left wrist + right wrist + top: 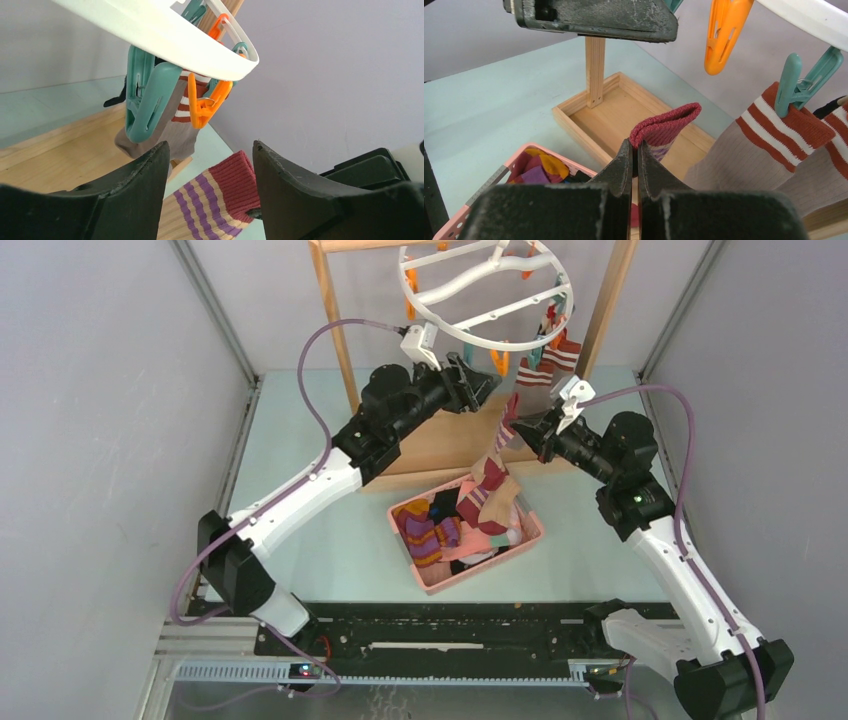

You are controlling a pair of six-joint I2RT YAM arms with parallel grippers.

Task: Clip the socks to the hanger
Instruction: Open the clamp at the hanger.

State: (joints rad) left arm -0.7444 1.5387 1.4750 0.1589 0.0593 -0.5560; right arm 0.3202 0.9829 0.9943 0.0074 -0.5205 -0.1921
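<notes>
One striped sock pinched in right pincer, left pincer agape

Two arms, one hanger, one basket, two clipped tan socks, one raised sock

You'll find a pink plastic basket set at an angle on the pale green table, just in front of a shallow wooden base tray. One wooden upright rises from the tray's left end and a second upright stands at the right, with a wooden crossbar meeting the left one at the top edge. Grey walls close your workspace in at the left, right and back.
</notes>
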